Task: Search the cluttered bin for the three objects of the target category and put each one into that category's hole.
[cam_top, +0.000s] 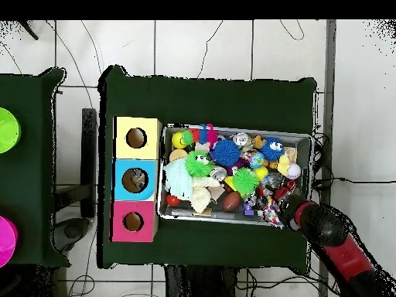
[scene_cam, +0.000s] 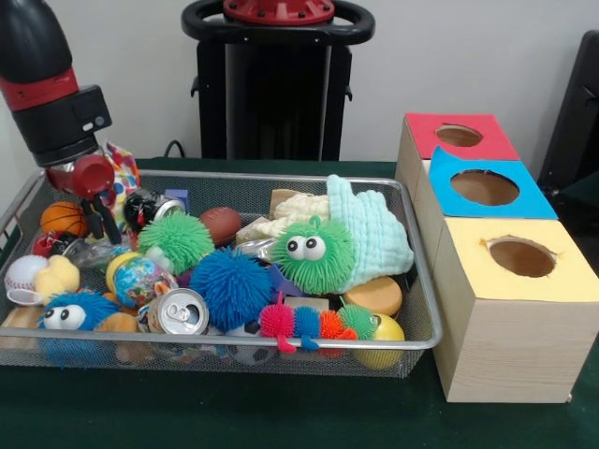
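- Wire-mesh bin [scene_cam: 426,344] on the green table holds the clutter; nearest its front rim lie a silver can [scene_cam: 179,311] and a 4-coloured spiky caterpillar [scene_cam: 316,324].
- Beside it, 3 wooden boxes carry holes: yellow [scene_cam: 521,256], then blue [scene_cam: 484,188], then red [scene_cam: 459,136].
- Farther back, the gripper [scene_cam: 100,213] hangs over the bin's rear corner near a small basketball [scene_cam: 64,218]; its fingers are parted.

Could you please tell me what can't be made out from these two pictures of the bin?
- Gripper, front view: dark and small against the toys, but visibly open. Overhead, the arm covers it.
- Boxes' insides, both views: the yellow hole and red hole show only shadow.
- Bin bottom: buried under the toy pile.
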### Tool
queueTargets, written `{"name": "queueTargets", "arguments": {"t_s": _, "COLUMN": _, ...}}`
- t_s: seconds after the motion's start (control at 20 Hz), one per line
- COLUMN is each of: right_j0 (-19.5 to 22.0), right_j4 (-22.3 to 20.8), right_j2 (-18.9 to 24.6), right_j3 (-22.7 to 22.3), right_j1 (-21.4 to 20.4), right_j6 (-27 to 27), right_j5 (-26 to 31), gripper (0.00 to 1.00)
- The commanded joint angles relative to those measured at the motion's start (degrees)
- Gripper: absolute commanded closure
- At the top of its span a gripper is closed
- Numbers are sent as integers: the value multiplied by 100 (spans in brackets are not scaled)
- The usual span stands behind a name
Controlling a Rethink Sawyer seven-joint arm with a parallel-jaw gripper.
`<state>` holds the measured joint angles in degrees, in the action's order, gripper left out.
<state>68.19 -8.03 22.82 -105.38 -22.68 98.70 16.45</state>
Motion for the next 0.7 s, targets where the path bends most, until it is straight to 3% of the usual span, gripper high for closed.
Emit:
{"name": "queueTargets", "arguments": {"t_s": 0.05, "right_j0": -164, "right_j4": -16, "right_j2": 797, "right_j3": -366, "right_j1": 651, "right_j6": 427, "right_j5": -237, "gripper": 0}}
{"name": "queueTargets", "arguments": {"t_s": 0.4, "right_j0": -157, "right_j4": -124, "right_j2": 881, "right_j3": -182, "right_j1": 651, "right_j6": 391, "right_j5": -418, "gripper": 0}}
{"name": "queueTargets", "arguments": {"t_s": 0.7, "right_j0": -10, "right_j4": -164, "right_j2": 1260, "right_j3": 106, "right_j1": 866, "right_j6": 150, "right_j5": -464, "gripper": 0}}
